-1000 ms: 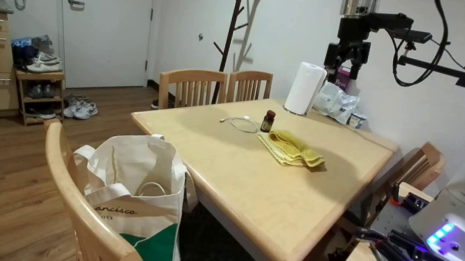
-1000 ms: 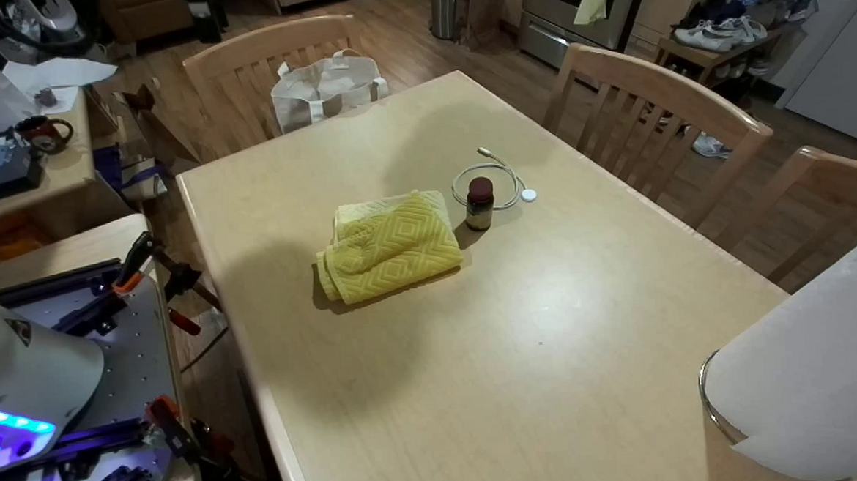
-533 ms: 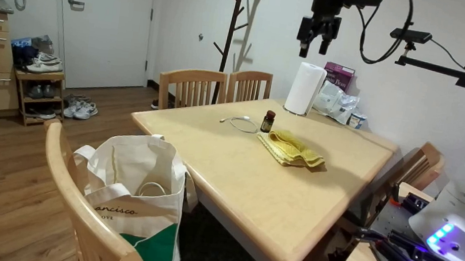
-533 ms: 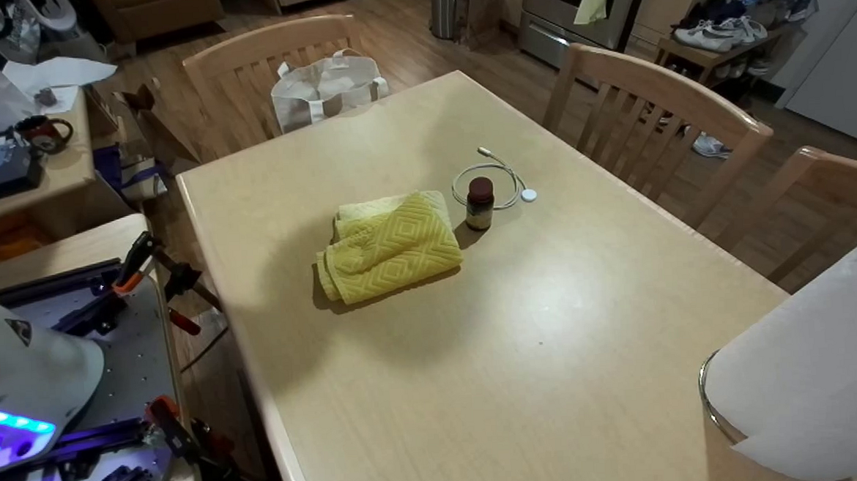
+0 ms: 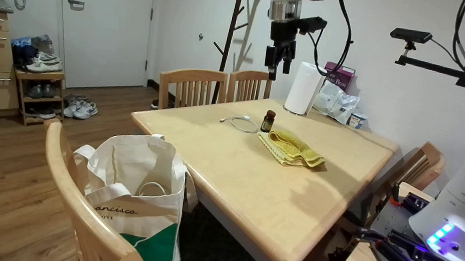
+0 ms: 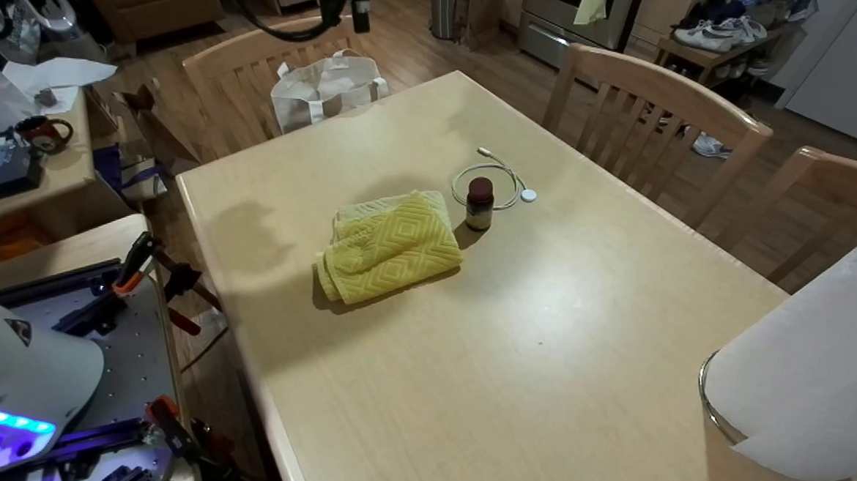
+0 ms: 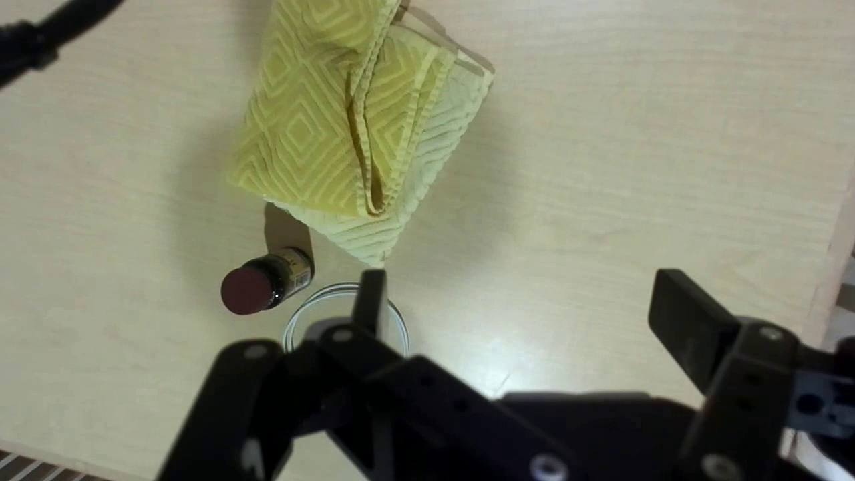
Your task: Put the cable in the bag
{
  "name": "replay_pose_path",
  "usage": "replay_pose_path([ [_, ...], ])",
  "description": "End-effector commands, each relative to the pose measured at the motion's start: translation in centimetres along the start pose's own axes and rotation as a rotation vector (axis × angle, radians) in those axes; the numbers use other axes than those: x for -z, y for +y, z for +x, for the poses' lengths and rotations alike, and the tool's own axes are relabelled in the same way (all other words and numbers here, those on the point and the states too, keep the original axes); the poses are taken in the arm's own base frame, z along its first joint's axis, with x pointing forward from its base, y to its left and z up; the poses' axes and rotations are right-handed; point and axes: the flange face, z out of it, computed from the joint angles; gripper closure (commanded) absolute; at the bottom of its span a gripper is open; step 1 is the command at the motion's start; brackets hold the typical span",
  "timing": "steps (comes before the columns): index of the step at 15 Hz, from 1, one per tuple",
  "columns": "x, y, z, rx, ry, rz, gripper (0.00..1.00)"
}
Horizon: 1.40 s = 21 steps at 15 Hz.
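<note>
- Although the end effector (image 5: 279, 74) is poised well above the surface (image 6: 436, 387), no contact with the cable (image 6: 510, 169) is seen; the cable is located near the edge farthest from the arm base (image 6: 31, 356), toward the corner shared with the edge where the bag (image 5: 143, 205) is stationed.
- End effector state: fingers (image 7: 368, 300) are spread wide and nothing is held between them.
- Relation governing the coming move: in the wrist view, most of the cable's coil is seen outside the gap, and part is hidden by the finger nearer the bottle (image 7: 270, 279). The cable is therefore judged to lie below and off to that finger's side; a lateral correction is thought to be required before descent.
- Long axis: none can be assigned to the coil. A short free tail is directed toward the corner noted above and is ended by a plug (image 6: 484, 151); the round white end (image 6: 529, 196) is set on the side of the farthest edge.
- Bottle: upright, just beside the coil; contact could not be judged. A knock is considered possible if descent is made on that side. Towel (image 6: 392, 250): folded, placed near, toward the arm base.
- Bag: supported on a chair (image 5: 80, 205) at the adjoining edge, mouth upward. A pale loop (image 5: 152, 183) is seen inside; whether strap or cord cannot be told.
- Progress: approach is judged to be in hand; the pick is not yet made.
</note>
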Motion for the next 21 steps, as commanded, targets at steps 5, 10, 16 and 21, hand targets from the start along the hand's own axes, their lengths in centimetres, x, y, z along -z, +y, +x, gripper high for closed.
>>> replay_pose_path([
  [5, -2.6, -0.1, 2.7, 0.214, -0.02, -0.038, 0.0],
  [10, -8.2, 2.7, 7.4, 0.385, -0.106, 0.01, 0.0],
  [16, -11.7, 5.1, 9.8, 0.544, -0.069, 0.026, 0.0],
  [21, -12.2, 4.6, 10.0, 0.611, -0.06, 0.039, 0.0],
])
